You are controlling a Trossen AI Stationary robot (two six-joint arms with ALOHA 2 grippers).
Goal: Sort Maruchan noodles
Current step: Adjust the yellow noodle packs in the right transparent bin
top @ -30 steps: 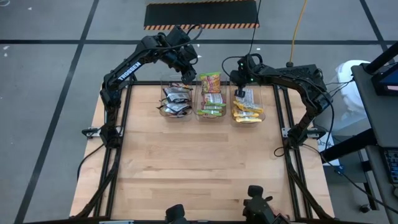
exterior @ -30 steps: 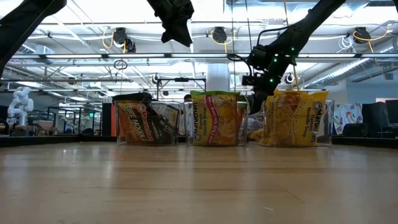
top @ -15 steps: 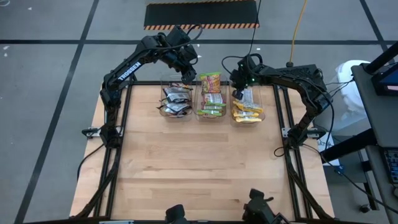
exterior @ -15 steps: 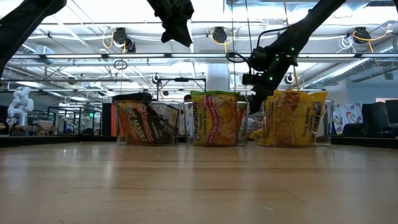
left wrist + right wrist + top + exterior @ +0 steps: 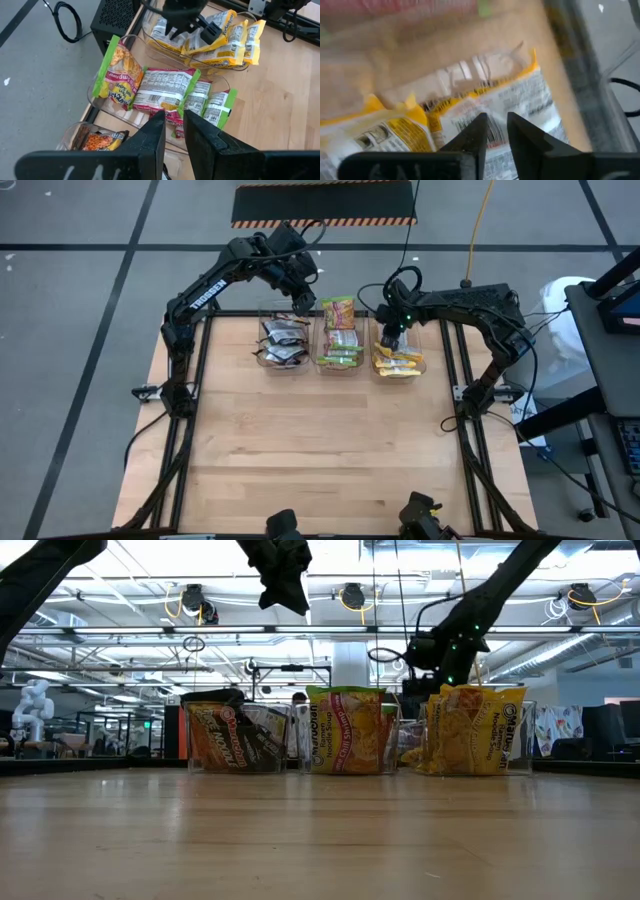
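Three clear bins stand in a row at the table's far edge. The left bin holds black noodle packets [image 5: 283,343], the middle one green-and-pink packets [image 5: 339,340], the right one yellow packets [image 5: 398,360]. My right gripper [image 5: 389,336] hangs low over the far end of the yellow bin, pointing steeply down. Its fingers stand a narrow gap apart above a yellow packet's printed back [image 5: 520,110]. My left gripper [image 5: 301,302] waits high above the far side of the black bin. It is open by a narrow gap [image 5: 174,129] with nothing between its fingers. My right gripper points down at the yellow packet's barcode side [image 5: 496,131] in the right bin. The blurred wrist view does not show whether its fingertips touch the packet.
One green-and-pink packet [image 5: 337,310] stands on edge at the far end of the middle bin. The bare wooden tabletop [image 5: 320,440] stretches from the bins to the near edge. Dark frame rails [image 5: 452,360] run along the table's sides.
My right gripper has come down over the yellow bin, shifting a little toward the table's near and right edges, and its wrist has rolled. My left gripper has kept still.
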